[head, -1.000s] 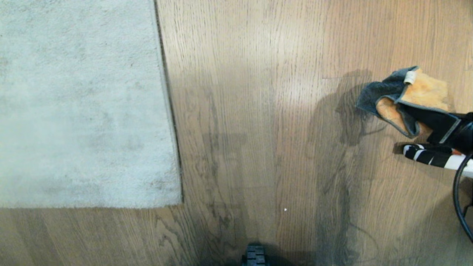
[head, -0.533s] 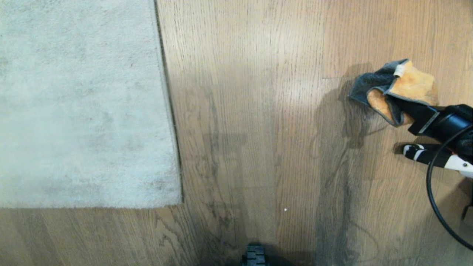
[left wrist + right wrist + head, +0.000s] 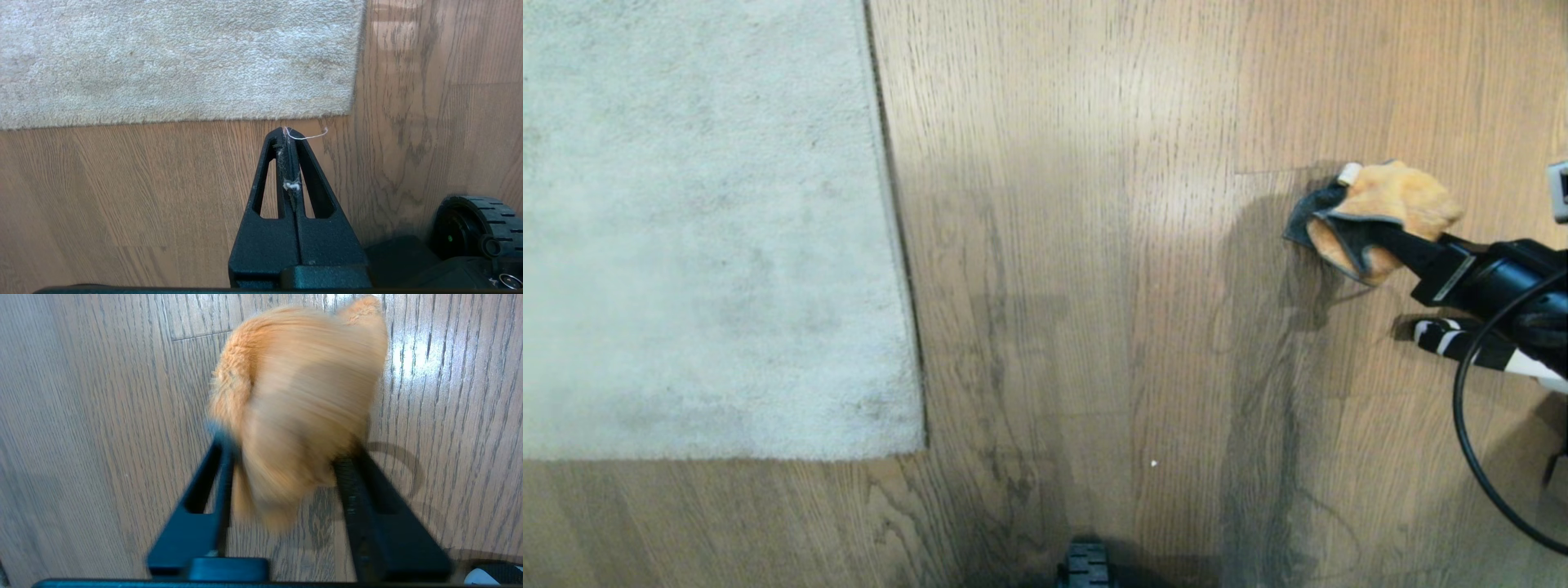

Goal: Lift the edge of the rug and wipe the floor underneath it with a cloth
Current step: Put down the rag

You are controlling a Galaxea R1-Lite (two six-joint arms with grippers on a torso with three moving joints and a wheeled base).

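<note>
Over at nine o'clock in my head view, the large pale grey short-pile rug [image 3: 703, 237] lies flat, its straight rug edge [image 3: 894, 237] running down to a square corner at about seven o'clock. My left gripper [image 3: 289, 134] hangs just off that corner in its wrist view, black fingers [image 3: 282, 171] pressed tight together on nothing but a wisp of lint and a loose pale thread [image 3: 306, 135]. A black ribbed wheel [image 3: 474, 220] of my base shows beside it.

Moving across, the light brown wood-grain plank floor [image 3: 1094, 245] fills the middle, dark grain streaks and my own shadow on it, nothing covering it.

Now out to three o'clock: the small soft orange-yellow cloth with dark grey backing [image 3: 1380, 216] sits bunched at the tip of my right gripper [image 3: 282, 465], white tag up. In the right wrist view the two black fingers [image 3: 363, 498] stand spread apart with the cloth blurred between them; I can't tell whether it is gripped or loose. A black-and-white striped object [image 3: 1462, 343] lies on the planks just beside that arm, and a black cable [image 3: 1474, 457] loops at four o'clock.
</note>
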